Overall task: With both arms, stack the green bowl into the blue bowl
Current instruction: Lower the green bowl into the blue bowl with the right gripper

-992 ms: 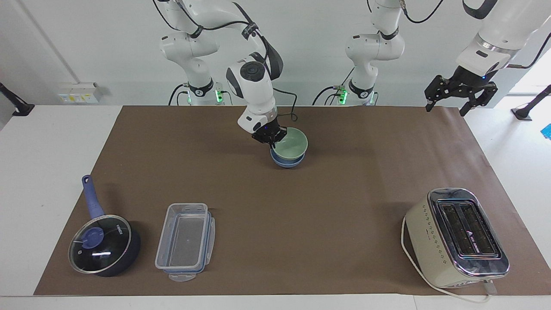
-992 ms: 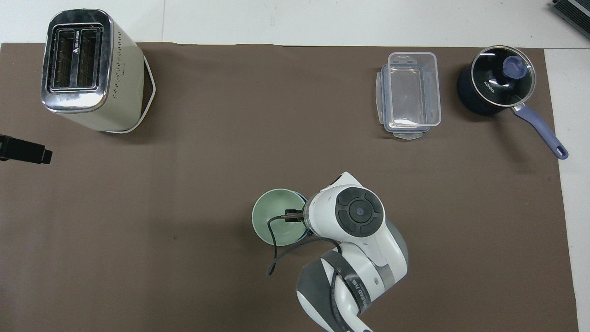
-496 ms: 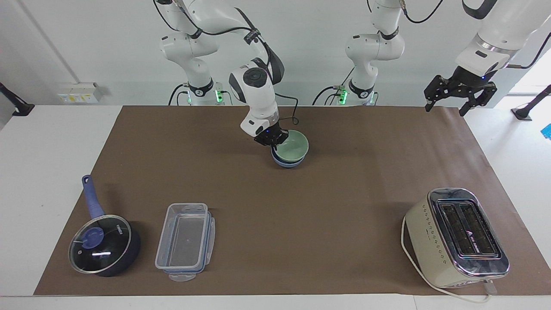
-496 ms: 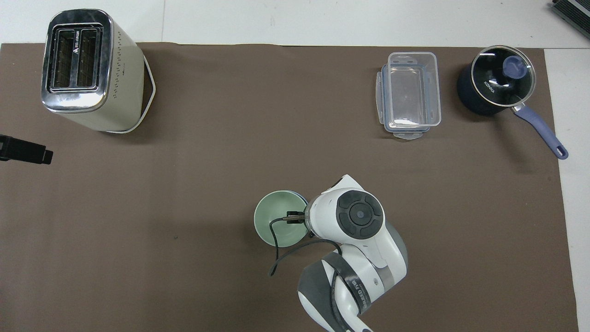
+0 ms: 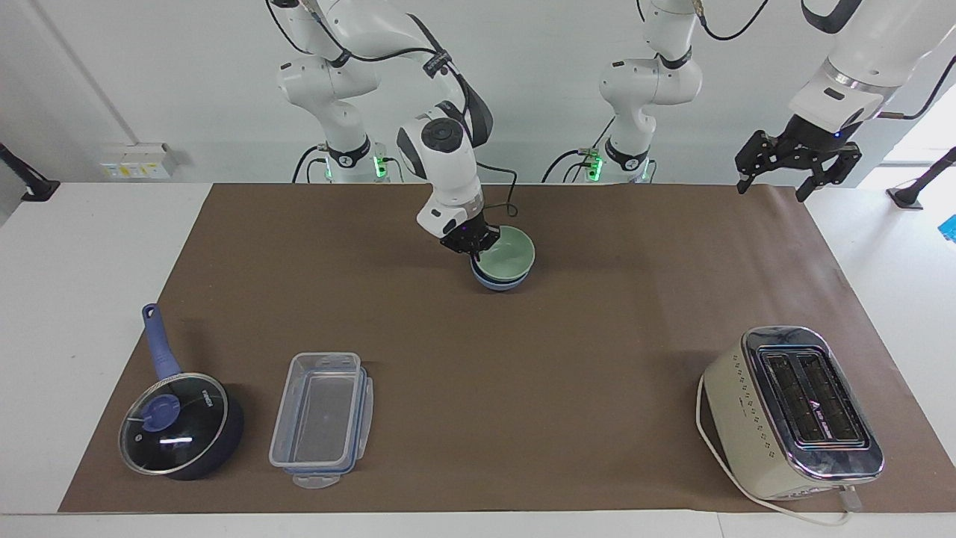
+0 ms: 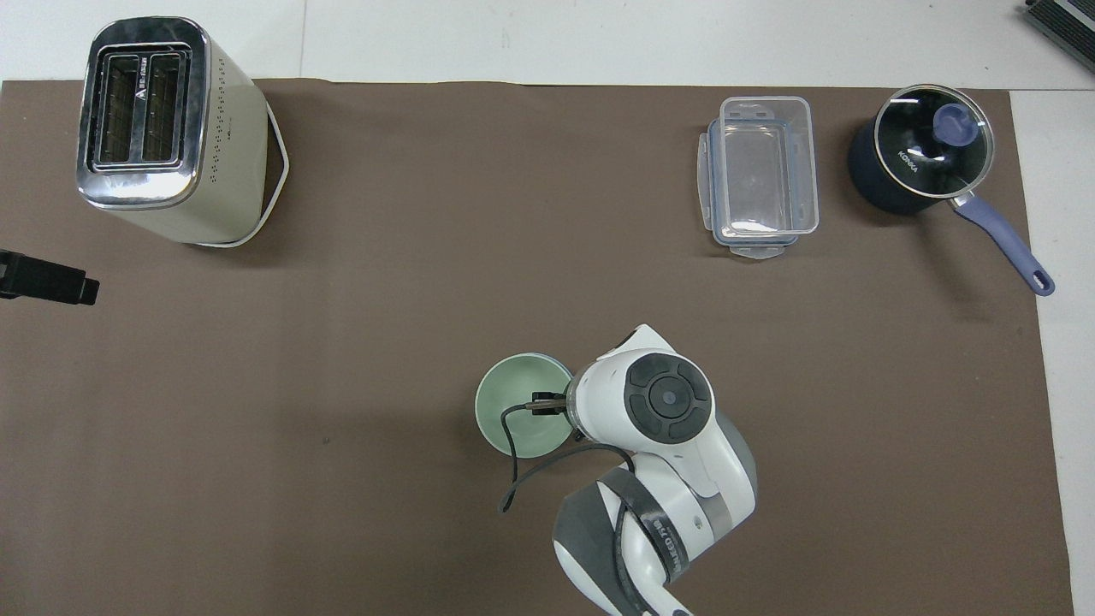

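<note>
At the frame's centre in the facing view, we see the green bowl (image 5: 508, 256) nested in the blue bowl (image 5: 499, 282), the right gripper (image 5: 470, 243) at its rim; whether its fingers still pinch it we cannot tell. Upper right, the left gripper (image 5: 795, 161) waits over the mat's (image 5: 523, 359) edge, jaws spread wide.

White arms (image 5: 448, 161), blk joints, cables.

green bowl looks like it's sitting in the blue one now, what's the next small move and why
Probably open the right pincer fully and lift it straight up: the green bowl sits nested in the blue bowl on the table, with that pincer at its rim. The left pincer waits, open, off to the side.
</note>
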`<act>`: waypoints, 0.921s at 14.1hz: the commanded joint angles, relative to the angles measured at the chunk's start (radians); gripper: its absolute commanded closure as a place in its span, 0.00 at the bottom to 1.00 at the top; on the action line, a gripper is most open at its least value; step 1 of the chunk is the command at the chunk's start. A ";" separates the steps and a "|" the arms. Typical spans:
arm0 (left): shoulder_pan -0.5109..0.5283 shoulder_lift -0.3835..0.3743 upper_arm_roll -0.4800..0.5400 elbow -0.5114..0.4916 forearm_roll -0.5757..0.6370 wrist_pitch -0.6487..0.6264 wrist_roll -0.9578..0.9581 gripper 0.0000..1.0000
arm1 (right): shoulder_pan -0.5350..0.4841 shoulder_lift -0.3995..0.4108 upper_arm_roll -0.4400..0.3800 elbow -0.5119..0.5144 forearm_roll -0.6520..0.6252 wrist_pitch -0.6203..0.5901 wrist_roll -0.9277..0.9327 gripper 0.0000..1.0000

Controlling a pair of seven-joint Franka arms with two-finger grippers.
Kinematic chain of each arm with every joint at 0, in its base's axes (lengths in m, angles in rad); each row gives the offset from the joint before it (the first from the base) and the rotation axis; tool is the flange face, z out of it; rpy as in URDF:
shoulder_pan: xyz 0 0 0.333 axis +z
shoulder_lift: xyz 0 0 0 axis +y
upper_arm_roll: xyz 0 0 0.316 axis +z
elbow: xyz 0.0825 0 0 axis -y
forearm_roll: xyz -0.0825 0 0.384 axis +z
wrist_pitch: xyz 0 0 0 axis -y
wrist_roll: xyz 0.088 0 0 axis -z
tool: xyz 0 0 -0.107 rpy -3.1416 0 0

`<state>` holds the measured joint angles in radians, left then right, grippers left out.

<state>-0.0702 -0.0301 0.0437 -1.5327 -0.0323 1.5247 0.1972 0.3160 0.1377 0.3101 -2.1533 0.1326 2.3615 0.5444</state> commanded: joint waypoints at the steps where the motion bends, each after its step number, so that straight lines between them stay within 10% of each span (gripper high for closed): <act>1: 0.000 0.001 -0.004 0.009 0.011 -0.015 0.001 0.00 | 0.001 -0.013 -0.002 -0.008 0.012 0.015 0.014 0.31; 2: -0.002 0.001 -0.004 0.008 0.011 -0.015 0.001 0.00 | 0.001 -0.024 -0.002 -0.005 0.012 0.007 0.009 0.03; 3: 0.000 -0.001 -0.004 0.008 0.011 -0.017 0.001 0.00 | -0.002 -0.036 -0.002 0.001 0.012 -0.001 0.009 0.00; 13: 0.000 -0.001 -0.004 0.009 0.011 -0.017 0.001 0.00 | -0.136 -0.142 -0.011 0.185 -0.175 -0.220 0.009 0.00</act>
<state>-0.0703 -0.0301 0.0410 -1.5327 -0.0323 1.5246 0.1972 0.2077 -0.0038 0.2911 -2.0389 0.0150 2.2177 0.5443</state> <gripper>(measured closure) 0.000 0.000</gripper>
